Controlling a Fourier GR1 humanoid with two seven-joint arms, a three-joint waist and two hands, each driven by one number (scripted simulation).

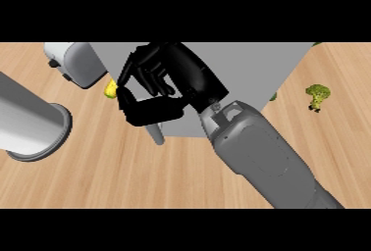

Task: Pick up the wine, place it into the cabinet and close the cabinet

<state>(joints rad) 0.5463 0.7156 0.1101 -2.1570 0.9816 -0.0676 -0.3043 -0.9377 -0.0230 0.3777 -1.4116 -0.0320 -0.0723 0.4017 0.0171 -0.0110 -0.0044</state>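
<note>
My right hand point(161, 73) hangs over the grey cabinet point(253, 63) at the middle of the view, the forearm coming in from the lower right. Its fingers are curled toward the thumb point(148, 110), and I see nothing held in the gap between them. A grey bar-shaped handle point(156, 134) sticks out from under the thumb at the cabinet's near edge. No wine bottle shows anywhere; the hand and the cabinet may hide it. My left arm is out of view; a grey cylinder stands on the counter at the left edge.
A grey toaster point(72, 63) stands at the upper left. A small yellow item point(110, 89) lies between it and the cabinet. A broccoli floret point(316, 96) lies on the wooden counter point(109, 181) at the right, and another green bit point(273, 96) sits against the cabinet's right side.
</note>
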